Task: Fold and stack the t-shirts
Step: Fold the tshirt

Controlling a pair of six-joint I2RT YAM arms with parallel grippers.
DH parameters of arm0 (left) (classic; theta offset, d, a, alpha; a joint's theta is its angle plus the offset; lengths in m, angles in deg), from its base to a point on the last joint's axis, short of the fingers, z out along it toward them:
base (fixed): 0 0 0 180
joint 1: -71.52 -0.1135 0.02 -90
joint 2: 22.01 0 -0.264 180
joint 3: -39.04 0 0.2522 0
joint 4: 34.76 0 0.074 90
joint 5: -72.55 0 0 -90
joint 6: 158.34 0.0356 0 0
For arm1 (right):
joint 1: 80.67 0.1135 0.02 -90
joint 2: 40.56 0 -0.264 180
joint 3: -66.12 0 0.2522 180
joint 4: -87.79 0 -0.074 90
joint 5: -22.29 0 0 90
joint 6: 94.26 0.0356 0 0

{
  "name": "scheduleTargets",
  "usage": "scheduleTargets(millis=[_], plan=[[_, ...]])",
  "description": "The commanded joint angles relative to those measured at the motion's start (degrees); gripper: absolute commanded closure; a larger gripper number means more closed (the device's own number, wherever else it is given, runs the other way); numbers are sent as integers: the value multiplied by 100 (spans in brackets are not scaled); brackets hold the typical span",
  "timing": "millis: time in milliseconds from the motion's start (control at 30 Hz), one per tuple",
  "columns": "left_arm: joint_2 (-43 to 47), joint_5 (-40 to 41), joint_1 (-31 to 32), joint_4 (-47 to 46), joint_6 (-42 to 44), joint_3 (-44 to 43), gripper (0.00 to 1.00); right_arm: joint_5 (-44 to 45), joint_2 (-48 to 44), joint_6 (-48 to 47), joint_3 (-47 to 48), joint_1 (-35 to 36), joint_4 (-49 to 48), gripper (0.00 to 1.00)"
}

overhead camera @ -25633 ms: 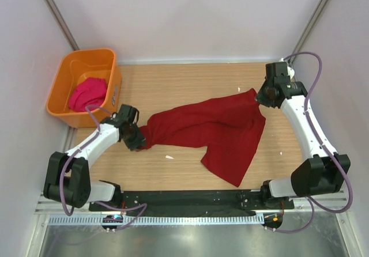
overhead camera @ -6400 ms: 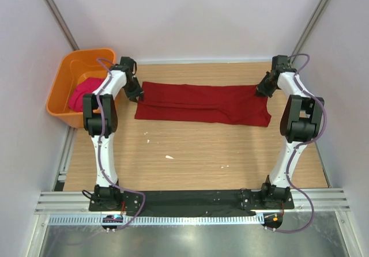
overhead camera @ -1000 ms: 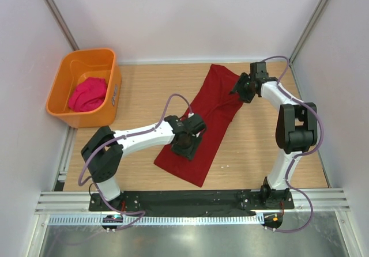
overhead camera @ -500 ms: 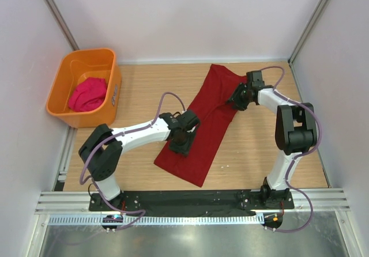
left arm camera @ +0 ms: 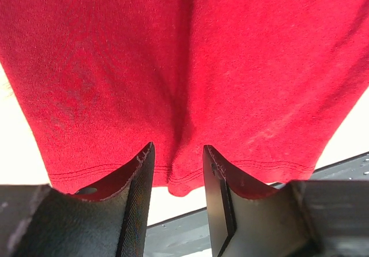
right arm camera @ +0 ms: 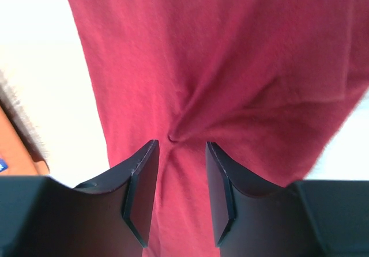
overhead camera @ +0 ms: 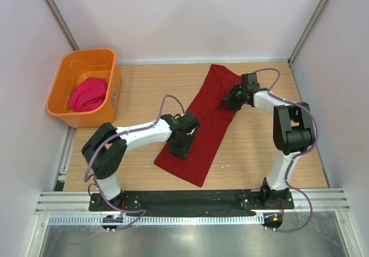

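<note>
As it lies flat, crimson t-shirt [overhead camera: 207, 124] runs diagonally, near-left to far-right

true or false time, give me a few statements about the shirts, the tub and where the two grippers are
1. The crimson t-shirt lies on the table as a long narrow strip. True.
2. The magenta-pink t-shirt is stacked on the crimson one. False: it sits bunched inside the orange tub.
3. Both grippers are at the crimson t-shirt. True.
4. The left gripper reaches into the tub. False: it is on the near half of the strip.
5. The right gripper is at the strip's near end. False: it is on the far half, at the right edge.
</note>
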Motion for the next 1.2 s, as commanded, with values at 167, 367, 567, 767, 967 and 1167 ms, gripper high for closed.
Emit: scheduleTargets(millis=[167,367,567,767,967,1167], plan=[[95,-149,-37,-136,35,67,61,-198,273,520,207,34,-650,58],[68,-132,-46,-84,9,189,64,-339,519,933,234,60,-1029,64],[-98,-614,-46,-399,-44,664,64,-6,704,829,409,95,-906,64],[-484,-1229,-11,-804,-254,682,64,329,1143,302,1102,254,-616,60],[-880,-1897,191,-1313,-772,366,64,391,1758,-6,1955,447,-563,59],[-1188,-2355,481,-2043,-1493,154,62,338,1830,-50,2290,641,-432,56]])
